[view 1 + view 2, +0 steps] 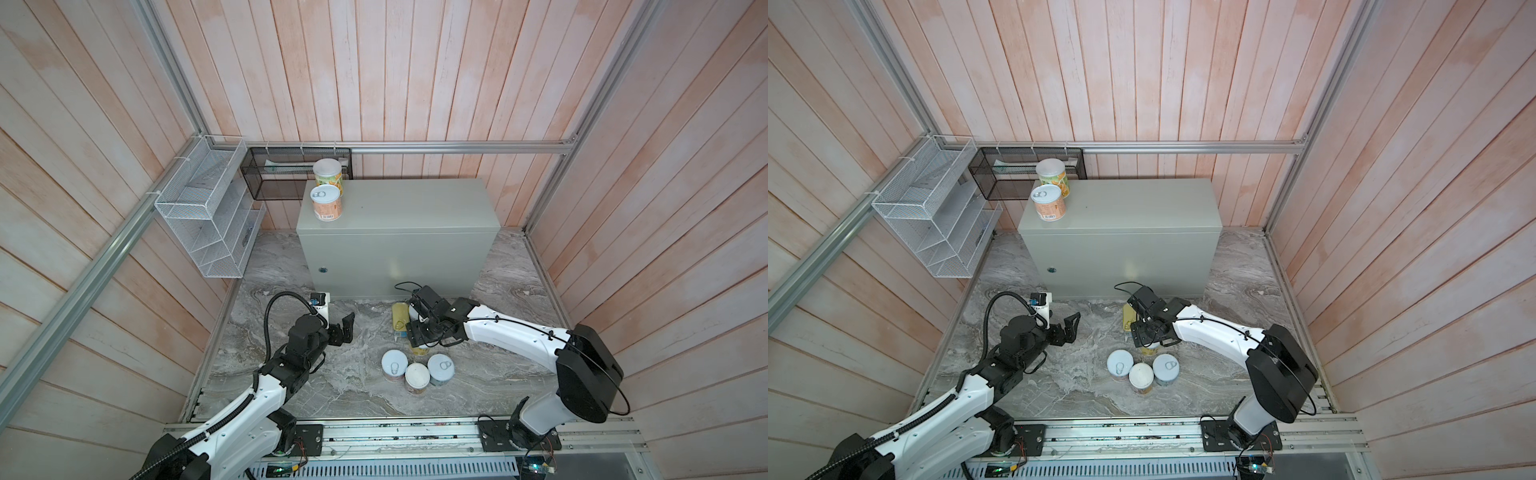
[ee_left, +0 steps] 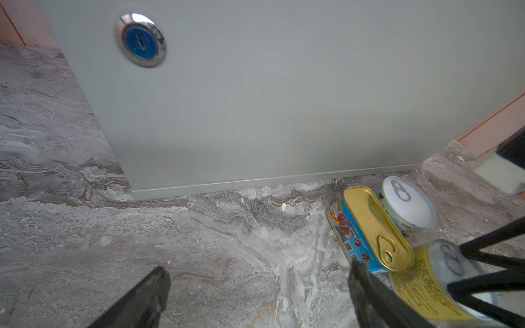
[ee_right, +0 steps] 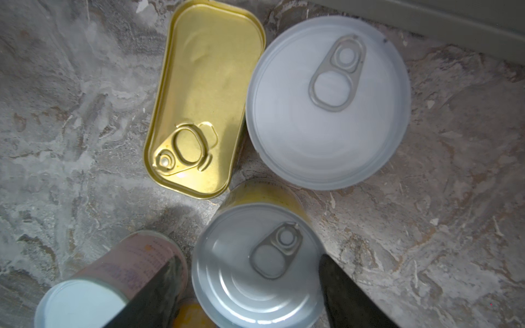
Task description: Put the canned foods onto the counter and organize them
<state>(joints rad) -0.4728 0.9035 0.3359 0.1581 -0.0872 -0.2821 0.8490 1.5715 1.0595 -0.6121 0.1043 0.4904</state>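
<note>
Two canned foods stand on the left end of the grey counter (image 1: pixel 415 208): a white-lidded one (image 1: pixel 327 172) and a pull-tab one (image 1: pixel 327 202). On the marbled floor lie a gold oblong tin (image 3: pixel 204 96), a low wide can (image 3: pixel 326 102), a yellow can (image 3: pixel 255 264) and a trio of cans (image 1: pixel 417 377). My right gripper (image 3: pixel 247 259) hangs over the yellow can, open, with one finger on either side of its lid. My left gripper (image 2: pixel 258 278) is open over bare floor, left of the tin (image 2: pixel 375 224), with nothing between its fingers.
A white wire basket (image 1: pixel 208 216) hangs on the left wall and a black mesh basket (image 1: pixel 291 174) sits behind the counter's left end. The counter's front carries a round lock (image 2: pixel 140 39). A pink can with a white lid (image 3: pixel 113 278) stands close beside my right gripper.
</note>
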